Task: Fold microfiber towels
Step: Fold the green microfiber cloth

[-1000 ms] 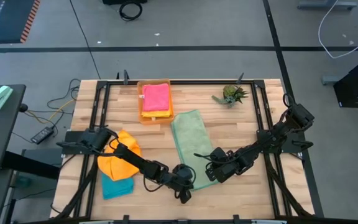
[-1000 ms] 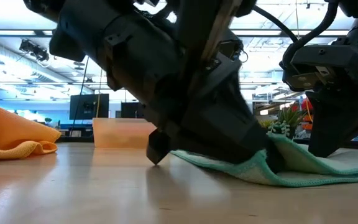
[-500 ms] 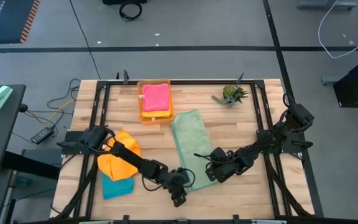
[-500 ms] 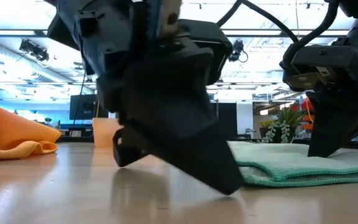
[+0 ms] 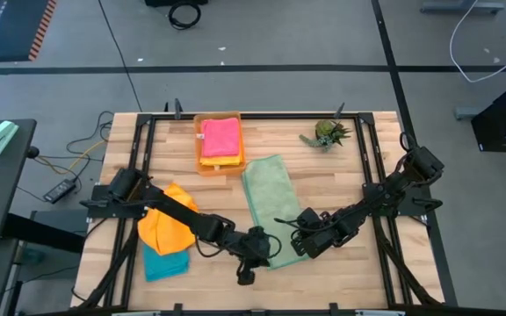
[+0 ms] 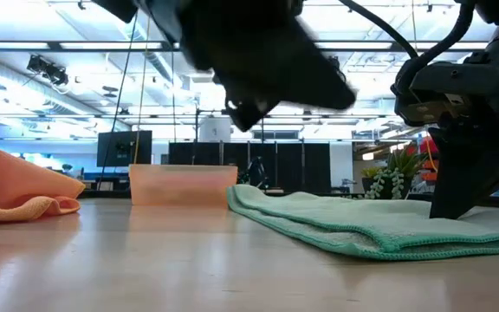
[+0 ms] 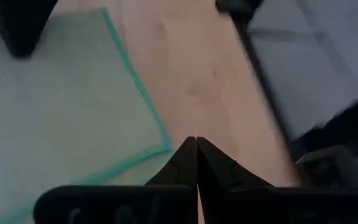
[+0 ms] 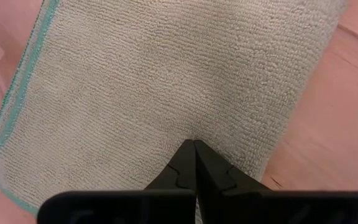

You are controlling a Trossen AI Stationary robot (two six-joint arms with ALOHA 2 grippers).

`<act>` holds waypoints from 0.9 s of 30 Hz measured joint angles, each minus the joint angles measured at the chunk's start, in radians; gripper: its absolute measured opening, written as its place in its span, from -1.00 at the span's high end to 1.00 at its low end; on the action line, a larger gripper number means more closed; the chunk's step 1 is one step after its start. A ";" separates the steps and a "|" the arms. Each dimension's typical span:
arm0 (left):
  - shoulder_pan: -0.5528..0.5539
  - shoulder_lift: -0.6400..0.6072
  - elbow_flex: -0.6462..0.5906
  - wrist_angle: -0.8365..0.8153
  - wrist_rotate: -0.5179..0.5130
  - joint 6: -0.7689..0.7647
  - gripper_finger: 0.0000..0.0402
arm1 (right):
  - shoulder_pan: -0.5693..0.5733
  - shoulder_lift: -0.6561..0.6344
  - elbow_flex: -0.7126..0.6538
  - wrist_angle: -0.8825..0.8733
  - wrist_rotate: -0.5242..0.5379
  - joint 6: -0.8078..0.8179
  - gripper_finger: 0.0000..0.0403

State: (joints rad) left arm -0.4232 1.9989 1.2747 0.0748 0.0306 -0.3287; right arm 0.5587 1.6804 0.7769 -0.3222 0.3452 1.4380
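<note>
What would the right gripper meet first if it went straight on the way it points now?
The sage green towel: the shut right gripper points down onto its surface and seems to touch it already, though contact is hard to confirm.

Sage green towel [image 6: 379, 227] flat on table [image 6: 145, 269], orange towel [image 6: 16, 186] left, dark gripper [image 6: 470, 139] pressing right

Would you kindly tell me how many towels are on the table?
5: pink and yellow towels in the tray, green spread mid-table, orange at the left, teal partly beneath it. More may be hidden under these.
</note>
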 joint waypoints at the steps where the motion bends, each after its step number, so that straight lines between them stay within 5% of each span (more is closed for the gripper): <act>1: 0.000 0.002 0.000 -0.005 -0.001 0.078 0.97 | 0.000 -0.002 0.000 0.000 -0.004 -0.001 0.99; 16: 0.028 0.078 0.003 0.028 -0.034 0.568 0.30 | 0.017 -0.117 0.071 -0.051 -0.050 -0.021 0.99; 27: 0.047 0.115 0.000 0.007 -0.056 0.681 0.42 | 0.149 -0.342 0.071 -0.240 0.132 0.147 0.99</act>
State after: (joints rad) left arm -0.3760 2.1140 1.2747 0.0814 -0.0258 0.3523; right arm 0.7078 1.3385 0.8475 -0.5618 0.4776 1.5851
